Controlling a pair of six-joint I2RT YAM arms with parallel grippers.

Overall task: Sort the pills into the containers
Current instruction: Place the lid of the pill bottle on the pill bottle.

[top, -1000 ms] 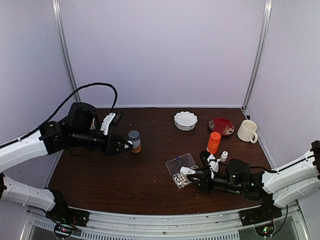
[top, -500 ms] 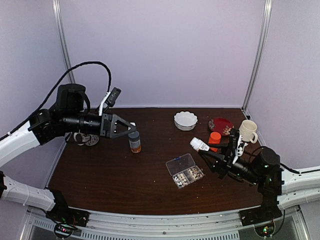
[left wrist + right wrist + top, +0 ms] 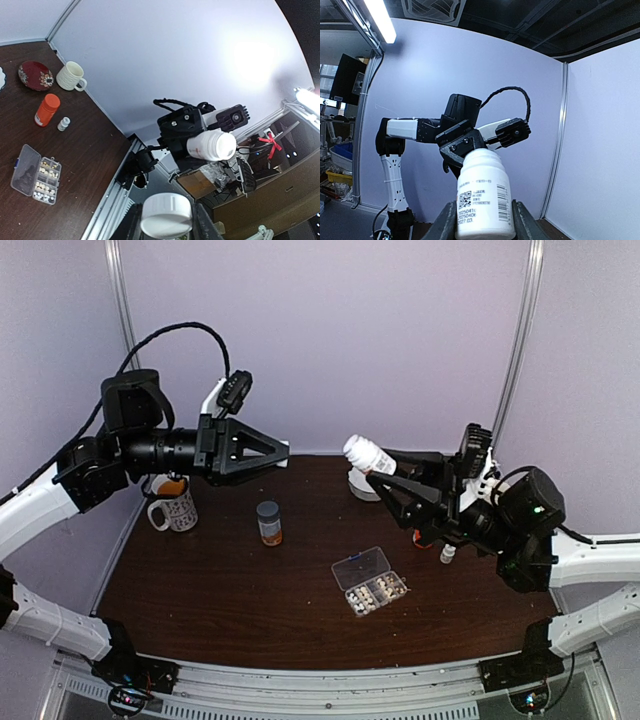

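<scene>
My right gripper (image 3: 392, 476) is raised above the table, shut on a white labelled bottle (image 3: 367, 454) that tilts up to the left. In the right wrist view the bottle (image 3: 483, 197) stands between the fingers of the right gripper (image 3: 482, 222). My left gripper (image 3: 281, 452) hangs level in the air, pointing at the bottle from a short gap away. In the left wrist view the left gripper (image 3: 166, 222) is shut on a white round cap (image 3: 166, 214). The clear pill box (image 3: 369, 581) lies open on the table, with pale pills (image 3: 376, 592) in its cells.
A grey-capped bottle (image 3: 268, 522) stands mid-table and a patterned mug (image 3: 176, 510) at the left. A white bowl (image 3: 357, 486) sits at the back. The left wrist view shows an orange bottle (image 3: 47, 109), a small white bottle (image 3: 63, 123), a cream mug (image 3: 71, 76) and a red plate (image 3: 34, 75).
Both arms rose. The right gripper carried the white bottle up and left from beside the pill box. The left gripper left the grey-capped bottle and now faces the white bottle.
</scene>
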